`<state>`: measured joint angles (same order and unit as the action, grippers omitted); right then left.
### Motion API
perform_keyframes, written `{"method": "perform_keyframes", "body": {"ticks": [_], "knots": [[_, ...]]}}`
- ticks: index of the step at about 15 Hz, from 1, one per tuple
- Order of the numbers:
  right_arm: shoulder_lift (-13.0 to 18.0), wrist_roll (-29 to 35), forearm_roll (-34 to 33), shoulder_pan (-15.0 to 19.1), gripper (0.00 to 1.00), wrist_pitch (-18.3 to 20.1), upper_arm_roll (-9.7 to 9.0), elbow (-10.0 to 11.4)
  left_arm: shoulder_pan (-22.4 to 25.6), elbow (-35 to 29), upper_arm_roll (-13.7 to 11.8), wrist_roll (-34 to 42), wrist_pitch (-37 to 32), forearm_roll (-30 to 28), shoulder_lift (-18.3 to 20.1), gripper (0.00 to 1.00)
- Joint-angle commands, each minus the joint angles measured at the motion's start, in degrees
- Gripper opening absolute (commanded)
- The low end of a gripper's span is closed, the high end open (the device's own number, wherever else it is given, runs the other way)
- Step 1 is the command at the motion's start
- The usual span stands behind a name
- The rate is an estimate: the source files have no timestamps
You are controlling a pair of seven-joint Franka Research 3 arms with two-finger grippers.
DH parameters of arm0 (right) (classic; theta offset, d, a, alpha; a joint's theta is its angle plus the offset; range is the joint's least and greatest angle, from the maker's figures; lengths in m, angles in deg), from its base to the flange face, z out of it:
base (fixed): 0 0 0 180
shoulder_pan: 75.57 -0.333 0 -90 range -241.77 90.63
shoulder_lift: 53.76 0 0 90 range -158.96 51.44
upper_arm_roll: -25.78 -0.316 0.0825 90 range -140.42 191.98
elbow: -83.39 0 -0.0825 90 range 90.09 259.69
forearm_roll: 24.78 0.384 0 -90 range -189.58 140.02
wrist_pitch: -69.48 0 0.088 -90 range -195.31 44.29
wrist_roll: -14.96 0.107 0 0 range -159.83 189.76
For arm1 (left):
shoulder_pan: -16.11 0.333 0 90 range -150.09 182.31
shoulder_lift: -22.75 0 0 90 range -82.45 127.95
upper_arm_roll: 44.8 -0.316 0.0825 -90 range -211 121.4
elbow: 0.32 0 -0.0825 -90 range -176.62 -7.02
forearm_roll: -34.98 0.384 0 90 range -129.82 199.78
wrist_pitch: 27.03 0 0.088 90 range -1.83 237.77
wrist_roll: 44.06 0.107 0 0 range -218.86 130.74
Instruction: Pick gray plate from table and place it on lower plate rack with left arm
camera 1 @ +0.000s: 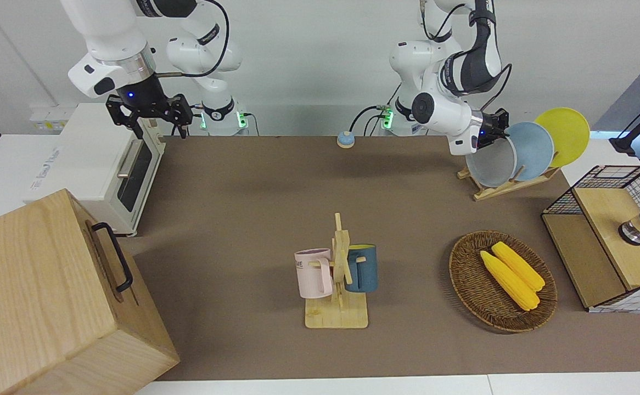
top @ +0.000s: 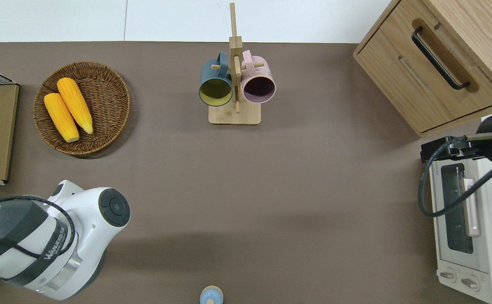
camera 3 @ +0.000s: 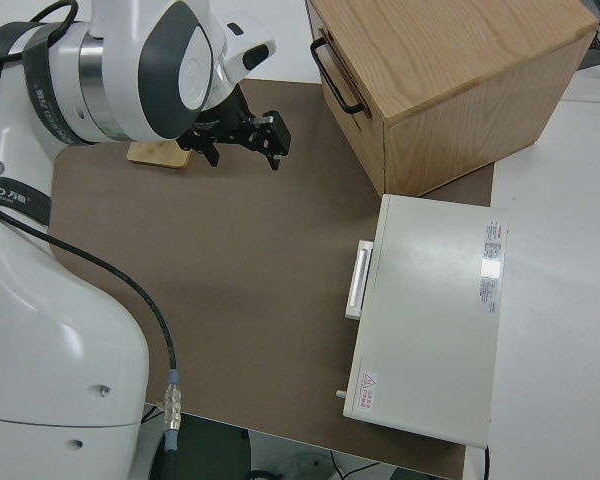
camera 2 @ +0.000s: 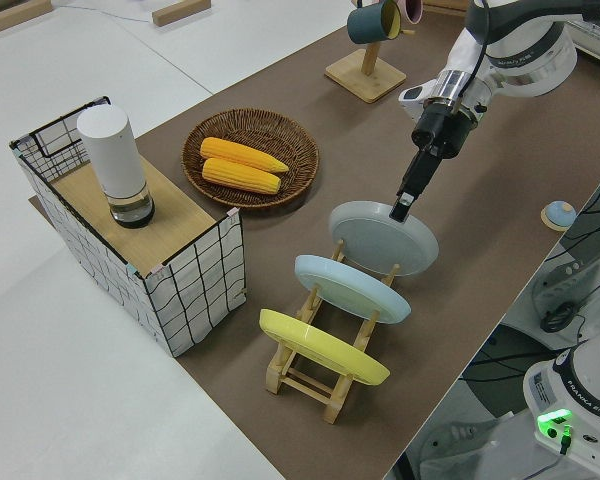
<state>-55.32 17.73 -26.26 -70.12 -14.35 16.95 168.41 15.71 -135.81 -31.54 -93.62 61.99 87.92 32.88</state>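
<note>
Three plates stood slanted in the lower plate rack (camera 2: 325,385), the gray plate (camera 2: 383,238) in the end slot at centre frame, its upper rim pinched by the left gripper (camera 2: 404,207) jaws; right arm parked.

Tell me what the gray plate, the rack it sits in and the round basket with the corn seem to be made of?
The gray plate looks like glazed ceramic or smooth plastic: plain, with a soft sheen; I cannot tell which. The plate rack looks like pale unfinished wood, with slim upright pegs. The basket looks like woven brown wicker, its strands showing along the rim.
</note>
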Motion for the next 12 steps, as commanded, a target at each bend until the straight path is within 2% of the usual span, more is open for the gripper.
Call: {"method": "perform_keyframes", "body": {"ticks": [1, 12], "knots": [[-0.1, 0.2, 0.2, -0.3, 0.983, 0.3, 0.22, -0.3, -1.1, 0.0, -0.1, -1.2, 1.0, 1.4, -0.1, 0.00], [-0.1, 0.2, 0.2, -0.3, 0.983, 0.3, 0.22, -0.3, -0.7, 0.0, -0.1, -1.0, 3.6, 1.4, -1.1, 0.00]]}}
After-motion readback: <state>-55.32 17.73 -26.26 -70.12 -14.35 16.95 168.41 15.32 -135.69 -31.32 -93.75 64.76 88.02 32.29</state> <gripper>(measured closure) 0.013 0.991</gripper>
